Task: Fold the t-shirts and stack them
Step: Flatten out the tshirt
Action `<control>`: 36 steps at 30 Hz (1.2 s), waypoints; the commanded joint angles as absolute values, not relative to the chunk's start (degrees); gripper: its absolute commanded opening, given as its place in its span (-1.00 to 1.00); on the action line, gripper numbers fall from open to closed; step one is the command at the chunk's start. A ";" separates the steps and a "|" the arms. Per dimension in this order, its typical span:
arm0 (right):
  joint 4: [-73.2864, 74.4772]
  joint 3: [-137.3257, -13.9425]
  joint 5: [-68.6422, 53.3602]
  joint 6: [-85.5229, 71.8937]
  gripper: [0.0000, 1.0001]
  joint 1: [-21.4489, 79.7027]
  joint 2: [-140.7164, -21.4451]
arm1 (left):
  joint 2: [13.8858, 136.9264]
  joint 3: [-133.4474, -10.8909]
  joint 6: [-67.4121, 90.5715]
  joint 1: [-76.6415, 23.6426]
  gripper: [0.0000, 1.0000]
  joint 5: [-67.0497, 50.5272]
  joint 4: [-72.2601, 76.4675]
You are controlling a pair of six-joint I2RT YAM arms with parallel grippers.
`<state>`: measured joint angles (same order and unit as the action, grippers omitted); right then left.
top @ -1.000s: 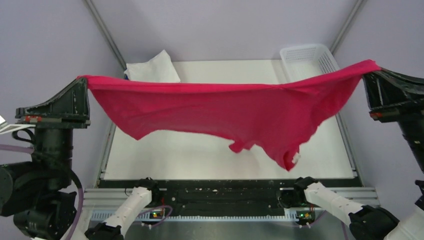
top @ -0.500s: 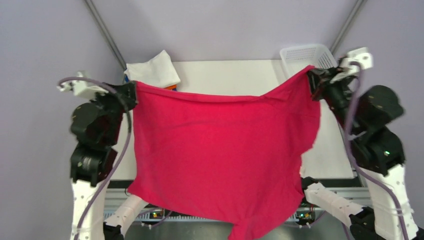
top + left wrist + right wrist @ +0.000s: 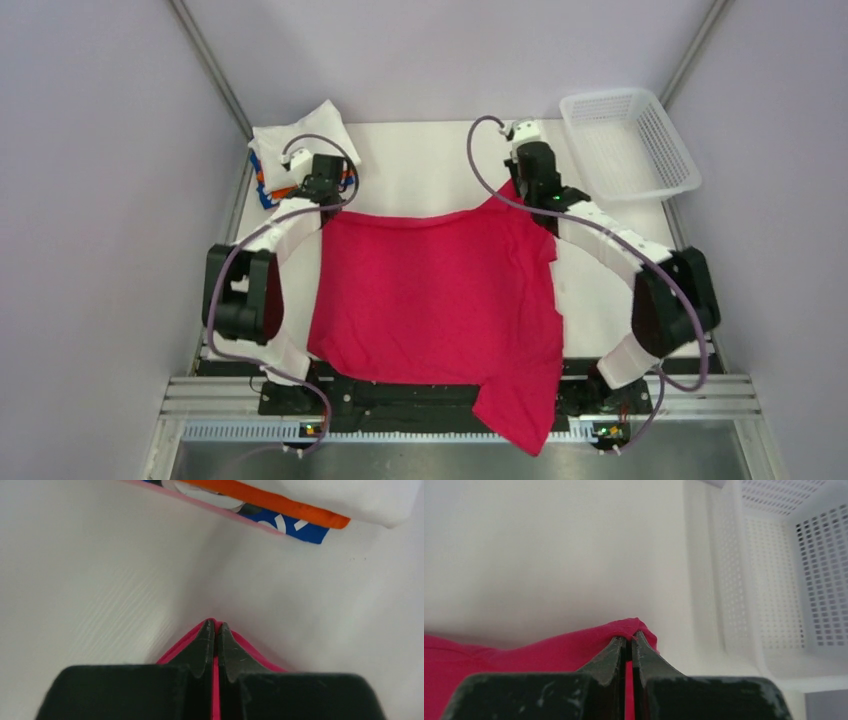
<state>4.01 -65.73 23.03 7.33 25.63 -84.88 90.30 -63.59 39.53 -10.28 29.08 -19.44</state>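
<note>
Two grippers have come down from holding the crimson t-shirt (image 3: pixel 435 290) up in the air. A second ago it was stretched high and wide between the arms, then it hung like a curtain, and now it lies spread on the table (image 3: pixel 420 160), mostly flat. The left gripper (image 3: pixel 327 207) is pressed together, pinching the shirt's far-left corner, with a red fold visible between its tips in the left wrist view (image 3: pixel 214 626). The right gripper (image 3: pixel 519 192) is likewise clamped on the far-right corner (image 3: pixel 631 637), so neither has let go yet. The lay-out step looks almost done; releasing and then folding are probably next. The shirt covers the middle of the table from the held edge to the near edge. One flap at the near right, likely a sleeve, hangs off the near edge over the arm bases. Its long axis runs from far to near and skews slightly toward the near-right corner. The straight held edge looks like a side, so the collar end probably points right, though no collar or tag is visible. The stack of folded shirts (image 3: pixel 300 145) sits at the far-left corner, close to the left gripper but not touching the shirt. The mesh basket (image 3: pixel 630 140) is at the far-right corner.
</note>
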 commanded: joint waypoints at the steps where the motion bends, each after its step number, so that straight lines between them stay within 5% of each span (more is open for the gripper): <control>1: -4.68 -73.03 28.87 5.35 -1.00 24.78 -94.76 | 98.60 -73.95 40.61 -9.05 -1.00 31.83 -12.65; 8: -1.70 -82.47 31.63 4.52 -1.00 24.06 -107.56 | 109.27 -82.87 41.30 -7.01 -1.00 29.87 -14.63; 13: -0.09 -80.27 37.84 4.27 -1.00 24.06 -104.21 | 107.56 -82.51 41.91 -6.78 -1.00 28.83 -15.95; 25: 3.45 -62.32 23.95 -1.65 -1.00 24.05 -61.36 | 70.22 -69.48 37.15 -7.15 -1.00 22.08 -15.37; 36: 17.15 -73.42 1.94 -4.87 -1.00 24.01 -33.75 | 43.02 -80.57 30.73 -7.29 -1.00 11.36 -19.85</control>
<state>11.14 -67.02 10.59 -2.83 24.51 -36.56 45.89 -74.59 34.09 -7.35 14.57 -18.06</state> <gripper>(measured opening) 0.014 0.025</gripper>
